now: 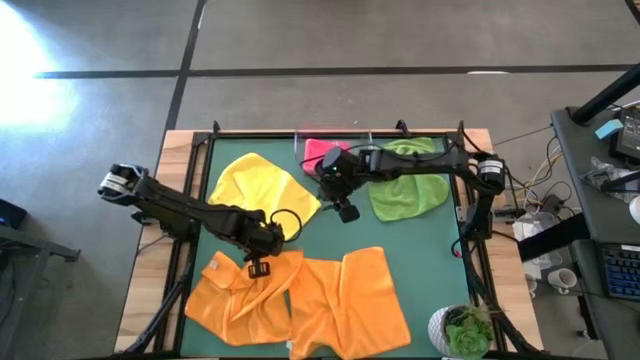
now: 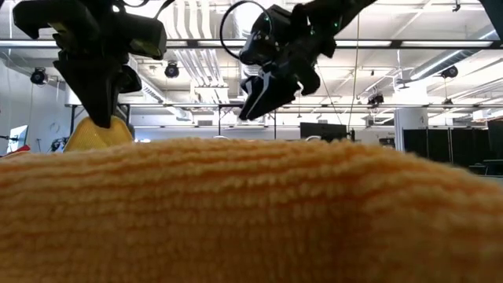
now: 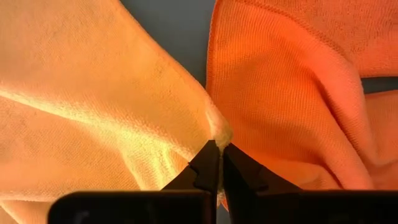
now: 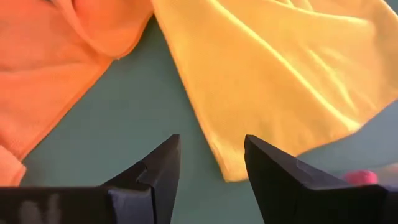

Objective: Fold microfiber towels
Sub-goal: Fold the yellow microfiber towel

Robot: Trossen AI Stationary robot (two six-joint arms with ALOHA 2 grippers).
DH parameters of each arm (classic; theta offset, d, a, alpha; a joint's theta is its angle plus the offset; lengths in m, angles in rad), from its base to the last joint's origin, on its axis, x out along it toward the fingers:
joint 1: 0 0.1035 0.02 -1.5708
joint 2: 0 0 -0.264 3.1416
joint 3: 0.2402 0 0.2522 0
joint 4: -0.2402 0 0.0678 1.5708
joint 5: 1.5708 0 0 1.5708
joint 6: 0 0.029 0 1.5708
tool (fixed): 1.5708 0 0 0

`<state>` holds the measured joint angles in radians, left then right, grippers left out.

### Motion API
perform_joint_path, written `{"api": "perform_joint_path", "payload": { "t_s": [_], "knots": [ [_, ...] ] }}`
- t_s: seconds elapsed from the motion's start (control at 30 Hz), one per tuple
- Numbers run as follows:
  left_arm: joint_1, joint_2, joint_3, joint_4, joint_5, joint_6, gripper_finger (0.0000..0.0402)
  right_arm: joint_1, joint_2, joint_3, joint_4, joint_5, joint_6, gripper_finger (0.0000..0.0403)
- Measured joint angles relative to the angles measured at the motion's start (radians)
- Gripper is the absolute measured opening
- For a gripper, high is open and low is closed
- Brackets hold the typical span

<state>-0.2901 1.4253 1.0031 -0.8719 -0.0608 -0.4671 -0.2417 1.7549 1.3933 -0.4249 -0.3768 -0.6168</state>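
- Left hand pinching a raised fold of left orange towel, near bench front.
- Right hand spread, hovering mid-bench beside yellow towel.

You will find no writing, label, brand, number or sign that can be read in any of these views. The cloths and the arms you see carry no legible marks.
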Motion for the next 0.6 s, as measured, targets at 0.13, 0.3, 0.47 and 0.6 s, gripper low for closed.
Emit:
{"api": "perform_joint_path", "payload": {
  "t_s": [0.13,0.3,0.47,0.6],
  "knots": [
    [0.000,-0.001,0.001,-0.001,0.000,0.000,0.0000,0.000,0.031,-0.058,0.095,-0.008,0.027,0.0168],
    [0.000,-0.002,0.009,-0.001,0.000,0.001,0.0000,-0.001,0.093,-0.079,0.178,-0.006,0.048,0.0168],
    [0.000,-0.003,0.012,-0.002,0.001,0.001,0.0000,-0.001,0.130,-0.079,0.184,0.038,0.015,0.0169],
    [0.000,-0.003,0.012,-0.001,0.001,0.001,0.0000,-0.003,0.149,-0.077,0.216,0.037,0.014,0.0168]
  ]
}}
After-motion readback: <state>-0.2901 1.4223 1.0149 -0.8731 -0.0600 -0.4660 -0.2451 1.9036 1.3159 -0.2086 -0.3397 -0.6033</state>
